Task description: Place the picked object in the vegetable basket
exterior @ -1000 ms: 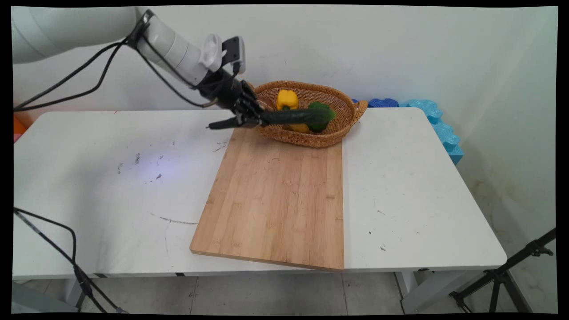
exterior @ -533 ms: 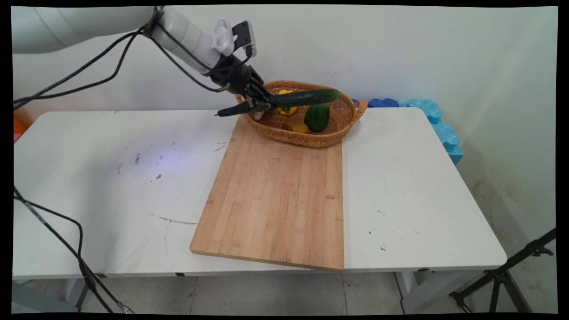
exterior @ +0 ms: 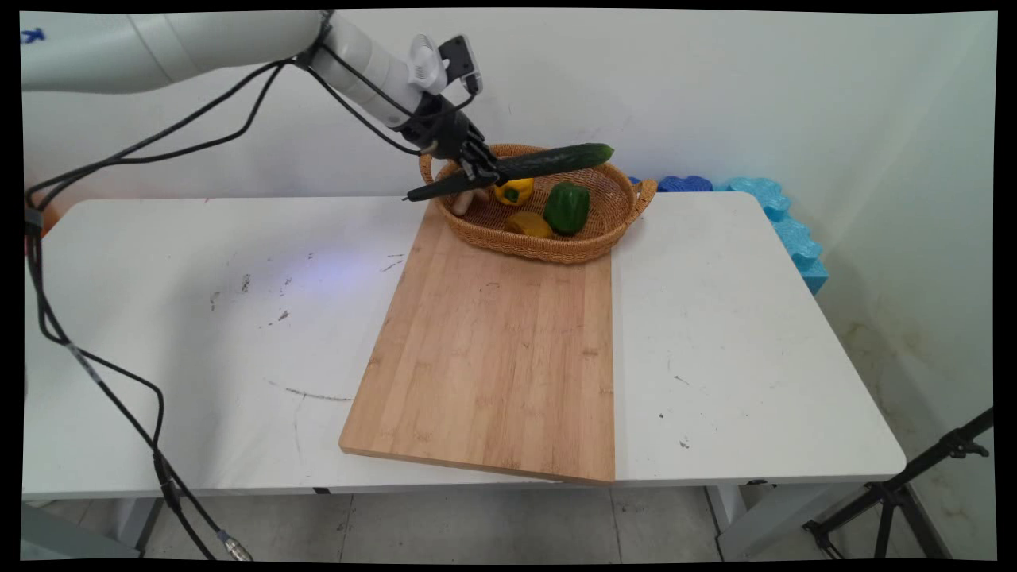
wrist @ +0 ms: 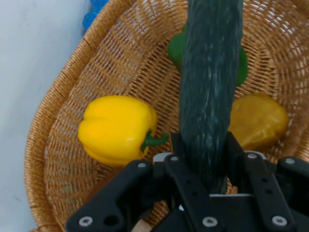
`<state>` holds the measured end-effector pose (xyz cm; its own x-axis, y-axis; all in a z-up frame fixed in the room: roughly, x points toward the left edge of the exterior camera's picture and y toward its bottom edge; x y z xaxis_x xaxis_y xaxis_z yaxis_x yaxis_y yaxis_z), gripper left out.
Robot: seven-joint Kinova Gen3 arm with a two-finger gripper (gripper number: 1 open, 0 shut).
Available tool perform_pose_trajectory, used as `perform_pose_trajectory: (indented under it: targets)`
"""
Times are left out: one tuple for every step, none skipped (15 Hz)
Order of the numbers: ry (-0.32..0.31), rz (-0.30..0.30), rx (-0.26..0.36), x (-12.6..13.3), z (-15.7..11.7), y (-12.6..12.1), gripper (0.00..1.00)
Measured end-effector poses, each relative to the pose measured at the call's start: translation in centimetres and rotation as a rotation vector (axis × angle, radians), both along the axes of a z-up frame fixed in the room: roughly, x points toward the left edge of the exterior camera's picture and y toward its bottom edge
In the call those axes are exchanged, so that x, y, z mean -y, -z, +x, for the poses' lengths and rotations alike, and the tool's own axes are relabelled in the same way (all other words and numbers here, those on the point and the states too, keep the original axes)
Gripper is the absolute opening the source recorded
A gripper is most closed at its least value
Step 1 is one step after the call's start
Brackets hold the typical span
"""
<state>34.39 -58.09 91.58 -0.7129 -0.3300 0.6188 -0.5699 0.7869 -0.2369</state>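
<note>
My gripper (exterior: 486, 168) is shut on a long dark green cucumber (exterior: 524, 164), held nearly level in the air above the left part of a wicker basket (exterior: 556, 246). In the hand view the cucumber (wrist: 210, 87) runs up from between the fingers (wrist: 236, 154), over the basket (wrist: 63, 111). Inside lie a yellow bell pepper (exterior: 516, 191) (wrist: 118, 129), a green bell pepper (exterior: 566, 206) (wrist: 177, 47) and a darker yellow-orange vegetable (exterior: 530, 225) (wrist: 258, 121). A pale stick-like thing (exterior: 463, 202) leans at the basket's left rim.
A large wooden cutting board (exterior: 493, 349) lies on the white table (exterior: 199, 334), its far edge under the basket. Blue foam pieces (exterior: 786, 222) sit by the wall at the back right. A black tripod leg (exterior: 898, 492) stands at the lower right. Black cables (exterior: 95, 373) hang at the left.
The gripper has carried the cucumber to the right, above the basket; the peppers beneath it now show.
</note>
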Motion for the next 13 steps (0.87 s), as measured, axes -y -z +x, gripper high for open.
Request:
perform_pose_trajectory:
  targets:
    - [-0.007, 0.000, -0.002, 0.4, -0.2, 0.3, 0.00]
    - [-0.015, 0.001, -0.005, 0.9, -0.4, 0.6, 0.00]
    - [-0.022, 0.002, -0.008, 1.4, -0.6, 1.0, 0.00]
    - [-0.029, 0.002, -0.010, 1.8, -0.7, 1.3, 0.00]
    - [-0.034, 0.003, -0.012, 2.1, -0.9, 1.5, 0.00]
    - [-0.036, 0.003, -0.013, 2.3, -1.0, 1.7, 0.00]
    - [-0.040, 0.004, -0.015, 2.6, -1.1, 2.0, 1.00]
    - [-0.044, 0.004, -0.016, 2.8, -1.2, 2.2, 1.00]
    - [-0.046, 0.004, -0.018, 3.1, -1.4, 2.4, 1.00]
    - [-0.048, 0.004, -0.018, 3.2, -1.5, 2.6, 1.00]
    - [-0.049, 0.004, -0.019, 3.3, -1.5, 2.7, 1.00]
    - [-0.050, 0.003, -0.019, 3.5, -1.6, 2.8, 1.00]
    - [-0.051, 0.003, -0.020, 3.6, -1.7, 2.9, 1.00]
